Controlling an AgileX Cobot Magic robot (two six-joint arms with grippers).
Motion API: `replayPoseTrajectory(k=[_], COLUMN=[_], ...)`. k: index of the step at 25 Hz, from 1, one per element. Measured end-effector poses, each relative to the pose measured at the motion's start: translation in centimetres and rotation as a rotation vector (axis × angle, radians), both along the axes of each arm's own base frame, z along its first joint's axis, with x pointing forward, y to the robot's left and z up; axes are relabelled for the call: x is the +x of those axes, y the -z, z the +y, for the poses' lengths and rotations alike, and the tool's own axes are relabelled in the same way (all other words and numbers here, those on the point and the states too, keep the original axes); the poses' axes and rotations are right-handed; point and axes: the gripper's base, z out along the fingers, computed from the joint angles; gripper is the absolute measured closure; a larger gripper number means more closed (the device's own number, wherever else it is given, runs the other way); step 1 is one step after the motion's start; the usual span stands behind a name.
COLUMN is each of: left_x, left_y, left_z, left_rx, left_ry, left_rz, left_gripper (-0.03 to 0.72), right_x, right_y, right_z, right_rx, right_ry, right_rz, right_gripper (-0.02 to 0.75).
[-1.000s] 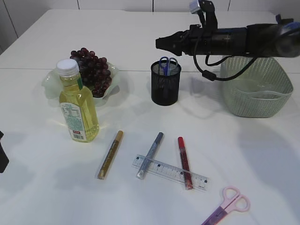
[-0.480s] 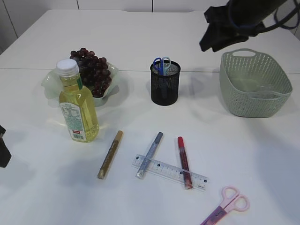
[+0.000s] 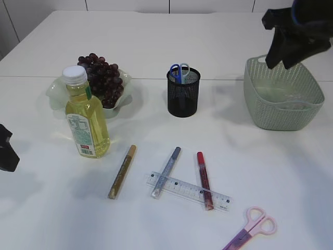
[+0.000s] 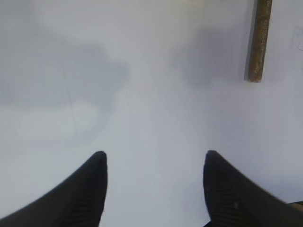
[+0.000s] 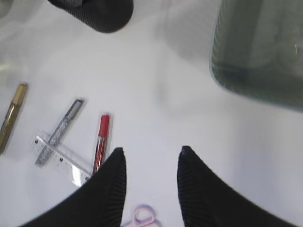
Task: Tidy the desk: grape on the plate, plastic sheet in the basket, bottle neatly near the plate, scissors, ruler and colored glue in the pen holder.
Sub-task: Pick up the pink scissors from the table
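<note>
Grapes [image 3: 100,78] lie on the plate [image 3: 54,92], with the yellow bottle [image 3: 86,119] in front of it. The black pen holder [image 3: 183,96] holds blue scissors [image 3: 180,70]. The basket [image 3: 283,112] holds a clear plastic sheet [image 3: 276,92]. Gold [image 3: 123,171], silver [image 3: 166,171] and red glue [image 3: 204,178] lie in front, the last two across the ruler [image 3: 188,189]. Pink scissors [image 3: 253,229] lie front right. My right gripper [image 5: 151,153] is open and empty, high above bare table in front of the basket. My left gripper [image 4: 154,158] is open and empty over bare table left of the gold glue [image 4: 259,38].
The right wrist view shows the pen holder [image 5: 94,12], the basket [image 5: 260,47], the red glue [image 5: 101,142], the silver glue [image 5: 64,130], the ruler [image 5: 61,158] and the pink scissors [image 5: 142,217] below. The left gripper [image 3: 5,151] sits at the table's left edge.
The right arm has swung from above the pen holder to the right, over bare table in front of the basket. The left gripper has shifted slightly at the left edge.
</note>
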Motion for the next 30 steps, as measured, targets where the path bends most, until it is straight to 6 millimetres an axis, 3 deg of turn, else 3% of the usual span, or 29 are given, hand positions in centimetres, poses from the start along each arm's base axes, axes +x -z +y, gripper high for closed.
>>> replayPoseTrajectory(k=[8,18,21,26,30], left_x=[0.2,0.3,0.3,0.4,0.4], left_y=[-0.1,-0.1,-0.1,-0.1,-0.2], left_z=[0.0,0.0,0.0,0.0,-0.1], left_rx=[-0.004,-0.004,-0.004,-0.006,-0.007], left_ry=[-0.001,0.000,0.000,-0.002,-0.002], left_rz=[-0.027,-0.030,-0.031,-0.043,-0.049], left_gripper=[0.232,0.239,0.241,0.241,0.241], right_x=[-6.9,-14.4,-15.4,-15.0,-14.5], right_y=[3.9,9.5,10.6,11.3,12.4], right_z=[-0.1,4.6,6.0,6.7,7.0], right_rx=[-0.015,-0.020,0.007,0.099,0.095], right_ry=[0.048,0.103,0.173,0.360,0.409], right_rz=[0.199,0.296,0.297,0.257,0.285], right_gripper=[0.437,0.437,0.437,0.437,0.437])
